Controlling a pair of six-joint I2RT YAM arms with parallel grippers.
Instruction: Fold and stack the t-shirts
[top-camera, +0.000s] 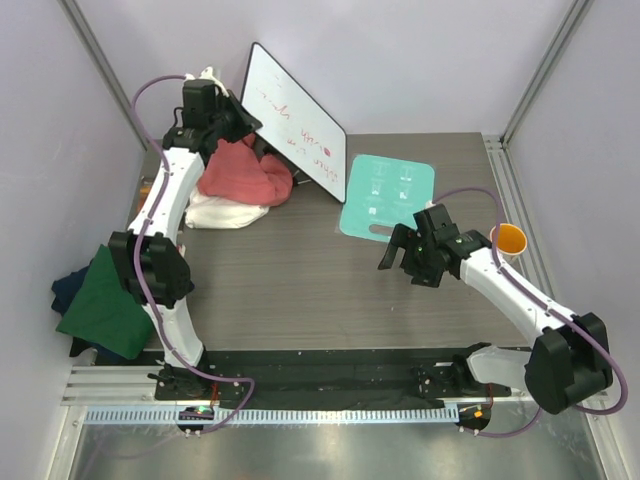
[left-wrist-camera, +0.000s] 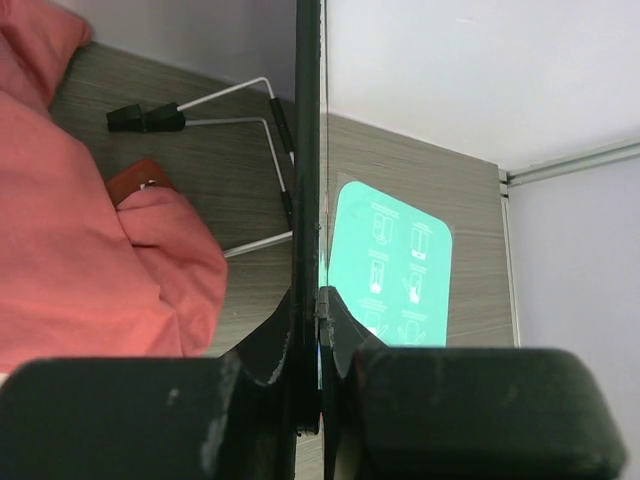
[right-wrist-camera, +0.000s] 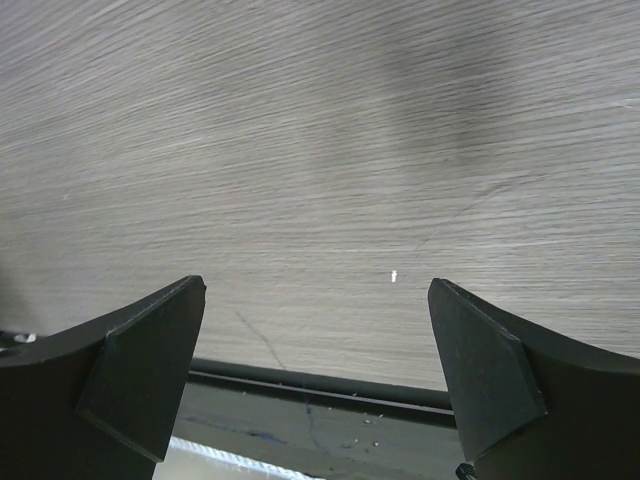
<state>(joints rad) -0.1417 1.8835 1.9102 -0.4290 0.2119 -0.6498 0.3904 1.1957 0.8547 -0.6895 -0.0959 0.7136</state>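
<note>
A salmon-pink t-shirt (top-camera: 245, 170) lies bunched at the back left of the table, on top of a white cloth (top-camera: 225, 212). It fills the left of the left wrist view (left-wrist-camera: 80, 260). A dark green t-shirt (top-camera: 105, 305) and a navy one (top-camera: 68, 288) lie off the table's left edge. My left gripper (top-camera: 232, 118) (left-wrist-camera: 320, 310) is shut on the thin black edge of a whiteboard (top-camera: 300, 120) (left-wrist-camera: 308, 150) that stands beside the pink shirt. My right gripper (top-camera: 395, 250) (right-wrist-camera: 317, 330) hangs open over bare tabletop at the right, with nothing between its fingers.
A pale-teal mat (top-camera: 388, 197) (left-wrist-camera: 395, 265) lies flat to the right of the whiteboard. An orange cup (top-camera: 508, 238) stands by the right arm. The whiteboard's wire stand (left-wrist-camera: 230, 100) rests on the table behind it. The wooden table's front edge (right-wrist-camera: 320, 385) shows just below the right fingers.
</note>
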